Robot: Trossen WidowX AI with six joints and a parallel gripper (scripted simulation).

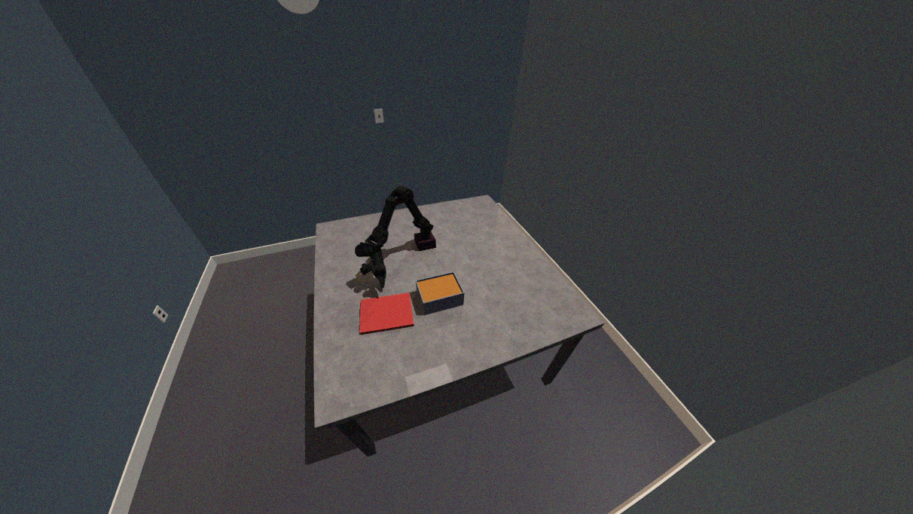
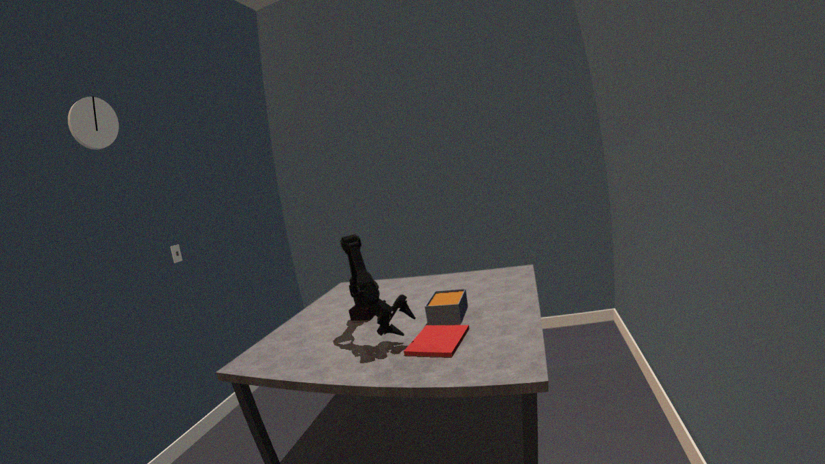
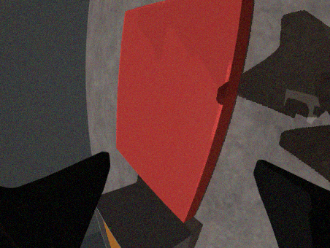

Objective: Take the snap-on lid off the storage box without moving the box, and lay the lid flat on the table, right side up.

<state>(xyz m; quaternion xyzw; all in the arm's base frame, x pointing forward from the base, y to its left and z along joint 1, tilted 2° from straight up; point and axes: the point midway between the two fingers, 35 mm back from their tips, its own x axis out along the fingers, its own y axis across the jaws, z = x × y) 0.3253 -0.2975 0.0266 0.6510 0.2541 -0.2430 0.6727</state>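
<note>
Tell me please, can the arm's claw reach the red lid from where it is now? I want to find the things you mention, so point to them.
Probably yes: the claw (image 1: 372, 279) (image 2: 408, 326) (image 3: 182, 162) is open just beside the red lid (image 1: 386, 313) (image 2: 437, 340) (image 3: 171, 91), and nothing visible stands between them.

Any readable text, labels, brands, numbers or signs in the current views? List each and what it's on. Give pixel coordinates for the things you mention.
None legible.
Lid (image 1: 386, 313) (image 2: 437, 340) (image 3: 171, 91): no text seen.
Box (image 1: 444, 303) (image 2: 443, 314): no text seen on the sides in view.
Arm (image 1: 383, 220) (image 2: 363, 288): too dark to tell.
Clock (image 2: 86, 124): one dark hand, no numerals seen.
</note>
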